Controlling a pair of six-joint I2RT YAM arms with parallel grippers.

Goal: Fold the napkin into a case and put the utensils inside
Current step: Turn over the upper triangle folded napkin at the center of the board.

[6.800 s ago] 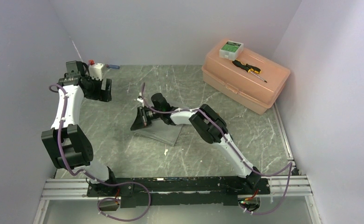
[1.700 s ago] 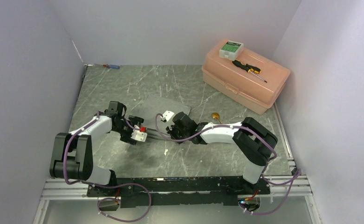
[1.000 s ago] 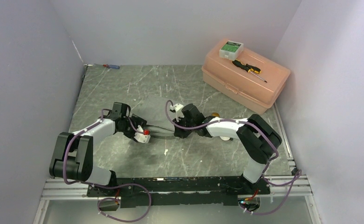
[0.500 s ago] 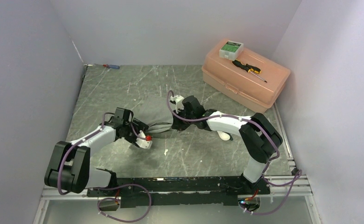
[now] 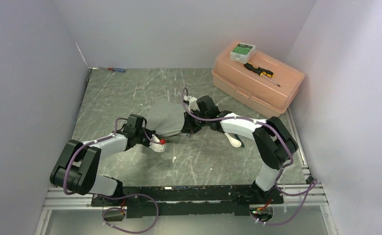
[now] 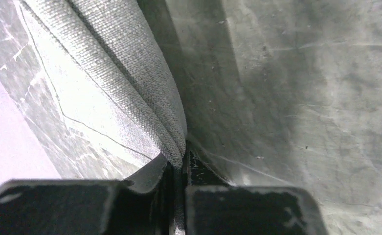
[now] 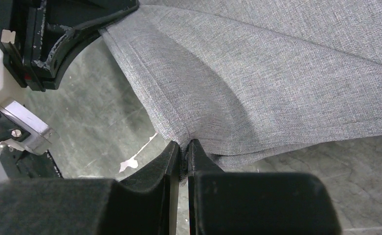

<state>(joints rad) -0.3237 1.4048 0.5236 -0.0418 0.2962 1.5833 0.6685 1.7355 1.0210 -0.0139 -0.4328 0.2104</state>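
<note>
Where napkin (image 7: 277, 73) near edge bunches, left gripper (image 6: 180, 164) and right gripper (image 7: 184, 149) both clamp it; tabletop (image 5: 110, 93) open leftward.

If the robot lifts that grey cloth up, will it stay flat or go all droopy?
Probably droopy: the napkin bends and creases where the right gripper pinches it. It likely isn't slippery, since its weave looks rough. Probably light too: it looks thin.

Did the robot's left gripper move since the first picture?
Yes. The left gripper came nearer and rightward, away from the red-and-blue screwdriver, and now pinches the grey cloth napkin.
</note>
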